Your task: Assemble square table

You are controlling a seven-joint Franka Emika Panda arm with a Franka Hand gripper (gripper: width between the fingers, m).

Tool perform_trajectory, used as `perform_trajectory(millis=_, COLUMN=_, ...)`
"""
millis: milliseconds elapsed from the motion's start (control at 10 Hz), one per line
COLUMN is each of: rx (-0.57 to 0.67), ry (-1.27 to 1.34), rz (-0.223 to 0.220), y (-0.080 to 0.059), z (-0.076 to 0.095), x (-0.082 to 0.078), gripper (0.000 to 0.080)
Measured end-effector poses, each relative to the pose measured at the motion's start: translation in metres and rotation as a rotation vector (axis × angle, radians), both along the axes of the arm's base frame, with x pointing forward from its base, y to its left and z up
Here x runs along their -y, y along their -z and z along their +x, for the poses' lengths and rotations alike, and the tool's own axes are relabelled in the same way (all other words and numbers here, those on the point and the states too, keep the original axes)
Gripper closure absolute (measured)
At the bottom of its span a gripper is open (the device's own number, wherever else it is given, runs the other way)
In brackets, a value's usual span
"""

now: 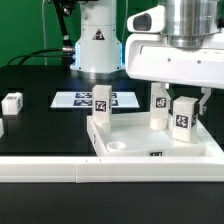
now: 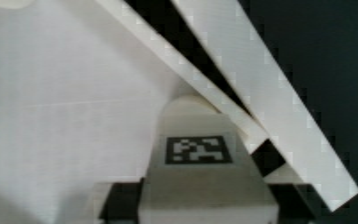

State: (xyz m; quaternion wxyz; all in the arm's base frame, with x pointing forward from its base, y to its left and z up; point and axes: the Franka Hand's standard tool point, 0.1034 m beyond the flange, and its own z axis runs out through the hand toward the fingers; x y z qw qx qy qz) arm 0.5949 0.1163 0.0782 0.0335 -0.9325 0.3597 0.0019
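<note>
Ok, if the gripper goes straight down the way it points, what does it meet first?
The gripper points down, shut on a leg. That leg would meet the tabletop first, at its corner on the exterior view's right. Depth is unclear: the leg may already be touching there.

A white piece (image 1: 2, 127) is being cropped by the exterior view's left edge, too little showing to name it. The gripper (image 1: 187, 104) is running off the upper right corner, covering the top of a leg (image 1: 183, 122). In the wrist view the fingertips (image 2: 126, 203) are being cut off.
</note>
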Motion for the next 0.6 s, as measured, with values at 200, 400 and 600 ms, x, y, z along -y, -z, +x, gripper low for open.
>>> perform_trajectory(millis=200, rx=-0.014, ry=0.217, rz=0.013, y=0.0002, z=-0.0003, x=-0.0023, gripper=0.0508)
perform_trajectory(millis=400, rx=-0.02, ry=0.302, rz=0.017, y=0.0002, z=-0.0003, x=-0.0031, gripper=0.0508)
perform_trajectory(millis=600, rx=-0.028, ry=0.413, rz=0.025, y=0.0002, z=-0.0001, x=-0.0035, gripper=0.0508)
